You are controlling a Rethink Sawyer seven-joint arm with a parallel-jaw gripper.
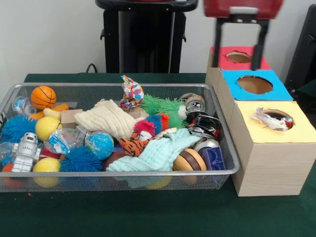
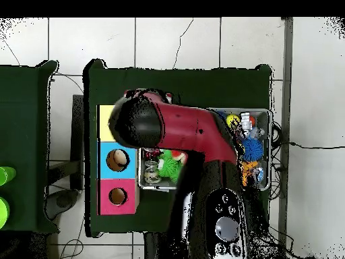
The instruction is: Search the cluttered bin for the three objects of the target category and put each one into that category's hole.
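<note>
Wire mesh bin [image 1: 232, 170], silver, wide and shallow, on the green table [image 1: 148, 212]. Near edge, left to right: white toy robot [image 1: 24, 150], yellow ball [image 1: 47, 165], blue spiky ball [image 1: 81, 159], mint-green cloth [image 1: 160, 150], round brown-and-cream wooden piece [image 1: 190, 160], dark blue can-like item [image 1: 213, 158].

Middle of bin: small globe ball [image 1: 100, 143], tiger-striped plush [image 1: 134, 144], cream knitted cloth [image 1: 106, 118], black-and-silver items [image 1: 205, 126] toward the right wall.

Far part of bin: orange basketball [image 1: 43, 97] at the left; one printed rag [image 1: 131, 94], white with red, blue, yellow and orange patches, standing bunched above the clutter near the far rim; green fuzzy toy [image 1: 165, 106] just beside it to the right.

Three boxes in a row just right of the bin. Nearest: pale wood-grain box, yellow top, with round hole [image 1: 279, 114]; a second printed rag [image 1: 270, 120] lies in the hole, partly draped over its left rim. Behind it: blue-topped box [image 1: 254, 85]. Farthest: red-topped box [image 1: 237, 58].

Gripper [image 1: 239, 61], two dark fingers hanging from a red body at the top edge, above the red and blue boxes; fingers spread apart, nothing between them.

Overhead view: red arm [image 2: 195, 135] covers most of the bin; the gripper itself is hidden there
</note>
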